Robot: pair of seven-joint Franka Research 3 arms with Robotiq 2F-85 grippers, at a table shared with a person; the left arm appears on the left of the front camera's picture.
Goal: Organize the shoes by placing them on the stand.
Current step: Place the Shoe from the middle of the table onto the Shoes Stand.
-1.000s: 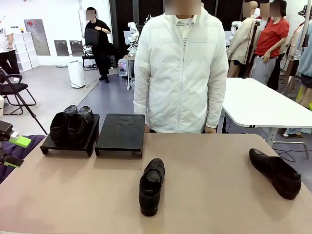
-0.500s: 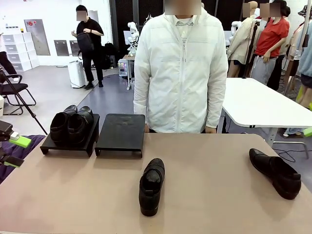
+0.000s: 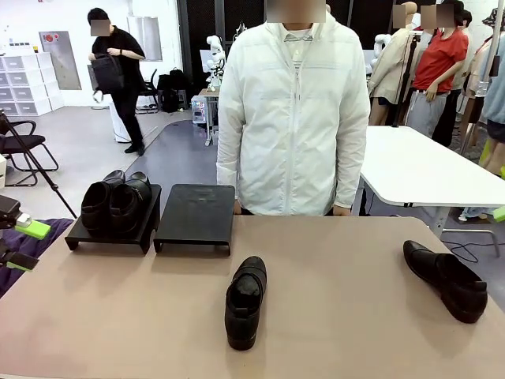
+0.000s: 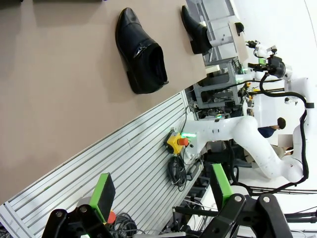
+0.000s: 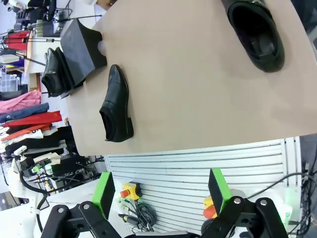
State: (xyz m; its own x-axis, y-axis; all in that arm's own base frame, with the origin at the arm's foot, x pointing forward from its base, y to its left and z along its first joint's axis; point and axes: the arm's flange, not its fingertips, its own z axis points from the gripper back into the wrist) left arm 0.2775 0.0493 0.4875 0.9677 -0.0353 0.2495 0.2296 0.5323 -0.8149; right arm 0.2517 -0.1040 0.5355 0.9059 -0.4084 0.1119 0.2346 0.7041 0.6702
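Observation:
Two black shoes (image 3: 115, 202) stand side by side on the left tray of the stand (image 3: 106, 234); its right tray (image 3: 195, 215) is bare. A third shoe (image 3: 245, 302) lies mid-table, toe away from me. A fourth shoe (image 3: 446, 279) lies near the right edge. My left gripper (image 3: 24, 245) hangs open off the table's left edge, away from every shoe. In the left wrist view the left gripper (image 4: 161, 193) is open off the table's left edge, the middle shoe (image 4: 141, 49) beyond it. The right gripper (image 5: 161, 192) is open too, far from the right shoe (image 5: 257, 34) and the middle shoe (image 5: 116, 106).
A person in a white jacket (image 3: 292, 110) stands at the far side of the table, hands down behind its edge. A white table (image 3: 426, 170) stands behind at the right. Bare tabletop (image 3: 347, 260) lies between the two loose shoes.
Nothing on the table and neither arm has moved. A person far in the background has walked to the left.

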